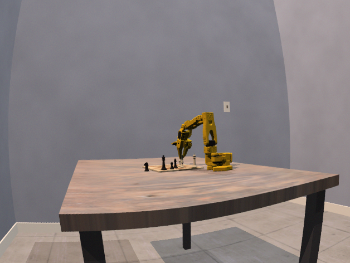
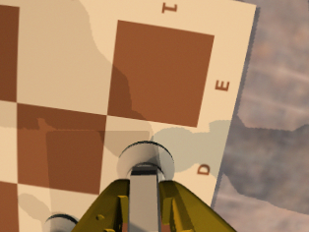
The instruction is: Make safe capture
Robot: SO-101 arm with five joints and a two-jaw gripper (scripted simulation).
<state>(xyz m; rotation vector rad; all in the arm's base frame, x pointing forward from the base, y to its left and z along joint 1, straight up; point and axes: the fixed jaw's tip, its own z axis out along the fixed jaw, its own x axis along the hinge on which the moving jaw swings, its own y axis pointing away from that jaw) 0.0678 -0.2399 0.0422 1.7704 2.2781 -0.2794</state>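
The chessboard [image 1: 175, 168] lies on the table in front of the arm's base. My gripper [image 1: 180, 160] points down over the board and is shut on a white piece [image 2: 146, 159], seen from above as a round disc between the fingers. The piece hangs low over the light square beside the edge letter D [image 2: 203, 169]; I cannot tell whether it touches the board. A black knight [image 1: 146, 166] stands upright on the table just off the board's left edge. On the board stand a tall black piece [image 1: 163, 162], a black pawn [image 1: 171, 165] and another black piece [image 1: 175, 162].
A white rook [image 1: 194, 159] stands at the board's right side near the yellow arm base [image 1: 219, 162]. Another white piece [image 2: 61, 221] shows at the bottom left of the wrist view. The dark square beside the letter E [image 2: 159, 74] holds nothing.
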